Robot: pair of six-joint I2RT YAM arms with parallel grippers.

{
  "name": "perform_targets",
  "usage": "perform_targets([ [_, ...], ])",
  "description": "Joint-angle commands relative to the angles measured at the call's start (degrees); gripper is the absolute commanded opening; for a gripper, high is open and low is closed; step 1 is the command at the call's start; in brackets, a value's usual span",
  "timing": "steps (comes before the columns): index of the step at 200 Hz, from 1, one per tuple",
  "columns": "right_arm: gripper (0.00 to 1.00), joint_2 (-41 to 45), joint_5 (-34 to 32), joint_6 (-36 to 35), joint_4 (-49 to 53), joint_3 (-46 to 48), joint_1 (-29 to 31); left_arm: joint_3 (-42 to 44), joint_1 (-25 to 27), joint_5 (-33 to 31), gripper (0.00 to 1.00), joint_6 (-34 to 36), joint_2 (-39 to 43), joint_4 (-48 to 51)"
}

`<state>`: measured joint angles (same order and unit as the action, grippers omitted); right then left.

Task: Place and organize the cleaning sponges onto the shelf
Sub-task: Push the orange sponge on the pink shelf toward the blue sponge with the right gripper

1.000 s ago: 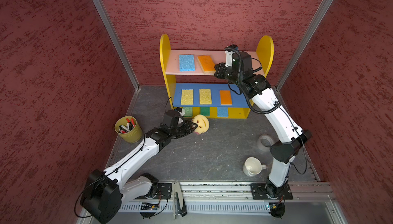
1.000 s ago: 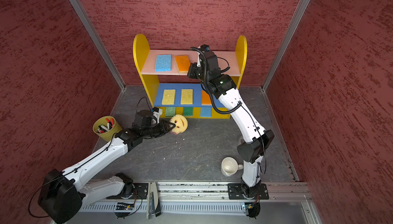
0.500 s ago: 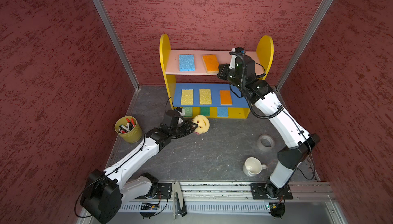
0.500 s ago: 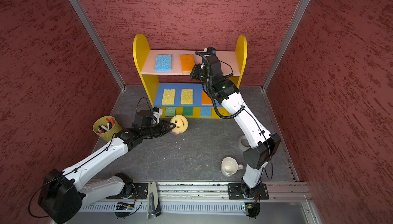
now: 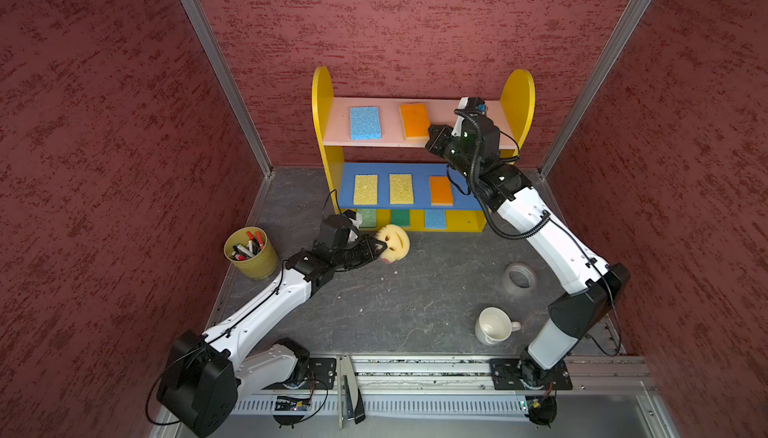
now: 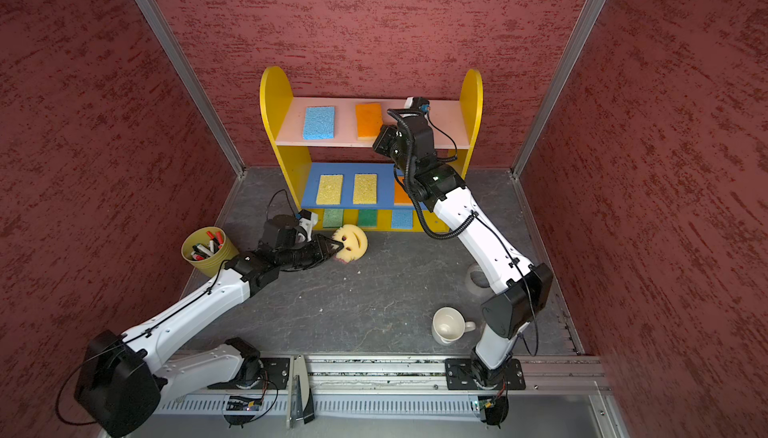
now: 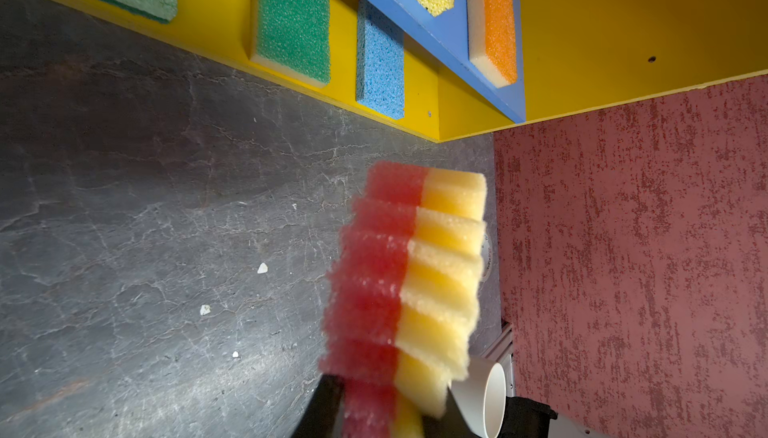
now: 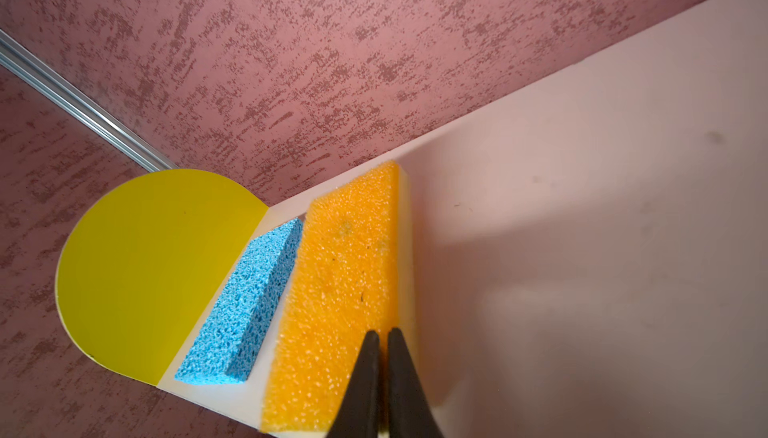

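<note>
1. Reaching low over the grey floor [image 5: 415, 294], the left arm [image 5: 270, 303] lies almost flat from its base rail. Its forearm angles toward the shelf [image 5: 517, 99] and its wrist points at the shelf's foot.
2. The left gripper [image 5: 380, 247] pinches the round smiley sponge [image 5: 398, 242] by its rim. In the left wrist view the sponge stands on edge between the black fingers, with the pink layer on one side and the yellow on the other.
3. That sponge is just in front of the yellow base [image 5: 465, 222]. It is clear of the floor.
4. The right arm [image 5: 552, 244] rises steeply from its base, bends at the elbow and leans forward up to the pink top board [image 5: 390, 124]. Its wrist is turned leftward.
5. The right gripper [image 8: 383, 332] has its jaws barely parted, with only a thin slit and nothing between them. Its tips sit at the front right edge of the top orange sponge [image 5: 414, 120]; whether they touch it cannot be told.
6. The top blue sponge [image 5: 365, 122] lies flat beside that orange one, apart from it.
7. The blue middle board [image 5: 422, 190] carries the left yellow sponge [image 5: 365, 189], the second yellow sponge [image 5: 401, 188] and the lower orange sponge [image 5: 440, 190] in a row.
8. The base holds the pale green sponge [image 5: 368, 217], the dark green sponge [image 5: 400, 217] and the lower blue sponge [image 5: 435, 219].
9. The white mug [image 5: 492, 326] and the tape roll [image 5: 519, 280] stand near the right arm's base. The marker cup [image 5: 251, 253] stands beside the left forearm.
</note>
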<state>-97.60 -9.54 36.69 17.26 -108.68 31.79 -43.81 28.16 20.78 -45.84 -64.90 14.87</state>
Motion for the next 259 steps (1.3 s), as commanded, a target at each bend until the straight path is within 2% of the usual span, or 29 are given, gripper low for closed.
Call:
perform_targets([
  [1, 0.20, 1.4, -1.7, 0.9, -2.1, 0.3, 0.5, -0.4, -0.3, 0.4, 0.24, -0.1, -0.4, -1.9],
  [30, 0.27, 2.1, -2.1, 0.8, -2.3, 1.1, 0.5, -0.7, -0.4, 0.3, 0.24, 0.1, 0.0, -1.4],
  [107, 0.36, 3.4, -1.4, -1.5, -1.9, 2.1, 2.2, -1.3, -1.1, -0.8, 0.25, 0.8, 1.4, 0.3],
  [181, 0.39, 2.5, 0.1, -1.9, -0.6, 0.6, 3.0, -1.1, -1.2, -1.0, 0.25, 0.8, 1.9, 0.6],
  [259, 0.43, 3.2, -1.5, -2.6, 0.3, 0.2, 3.1, -0.9, -1.4, -0.9, 0.24, 1.1, 2.1, 0.6],
])
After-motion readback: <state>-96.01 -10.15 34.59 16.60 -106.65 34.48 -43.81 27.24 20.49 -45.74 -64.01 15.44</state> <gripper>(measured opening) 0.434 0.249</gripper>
